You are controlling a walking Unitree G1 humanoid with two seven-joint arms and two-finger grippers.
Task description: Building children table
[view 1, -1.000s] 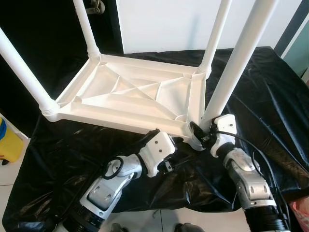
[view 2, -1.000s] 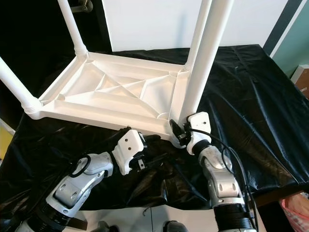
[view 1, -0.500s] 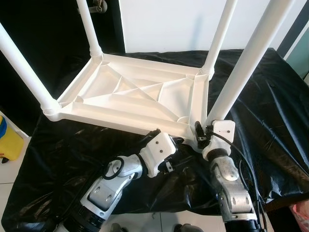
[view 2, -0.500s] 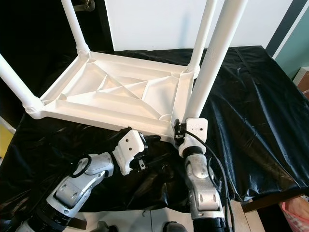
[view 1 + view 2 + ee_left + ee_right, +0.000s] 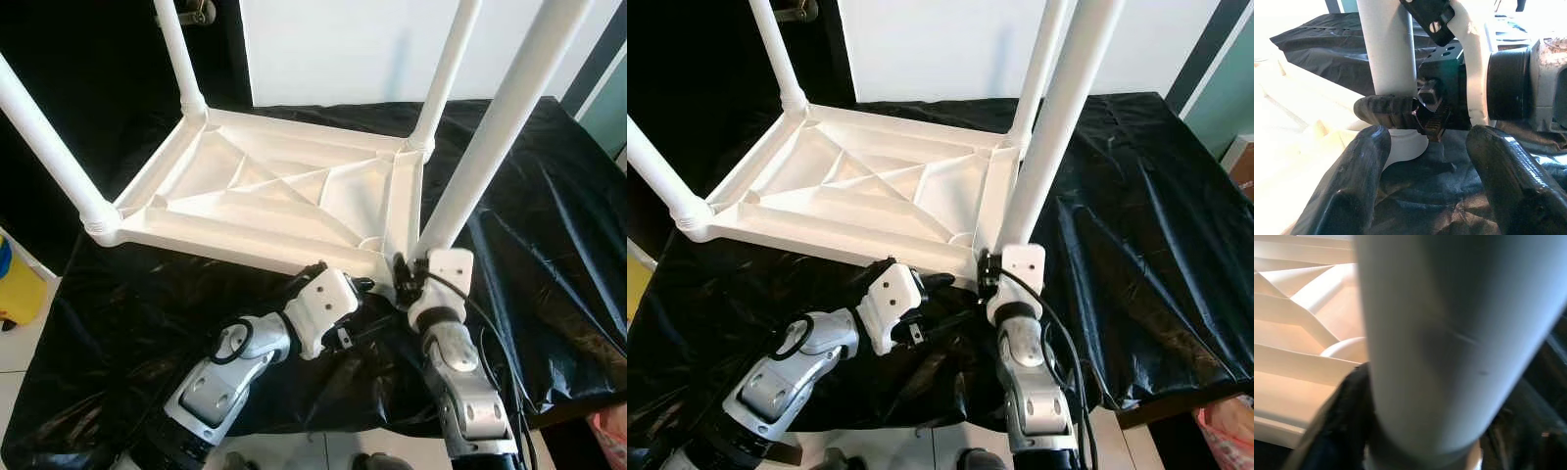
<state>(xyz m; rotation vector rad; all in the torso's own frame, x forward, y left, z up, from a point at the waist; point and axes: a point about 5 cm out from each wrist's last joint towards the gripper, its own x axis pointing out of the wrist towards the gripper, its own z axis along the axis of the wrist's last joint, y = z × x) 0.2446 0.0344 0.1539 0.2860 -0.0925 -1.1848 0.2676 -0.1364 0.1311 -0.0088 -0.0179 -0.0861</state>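
A white plastic children's table lies upside down on a black cloth. Three white legs stand in its corner sockets. The fourth leg rises at a slant from the near right corner. My right gripper is shut on that leg's base, just above the socket. In the left wrist view its ribbed black fingers wrap the leg. My left gripper hovers open by the table's front edge, a little left of that corner, nothing between its fingers. The leg looms close in the right wrist view.
The black cloth drapes over a low surface whose front edge runs just before my arms. A yellow object stands on the floor at the left. A white panel rises behind the table. Something pink sits at the lower right.
My right forearm has swung left and now stands beneath the leg, still clamped on its base. The leg leans slightly more to the right. The left arm has hardly moved.
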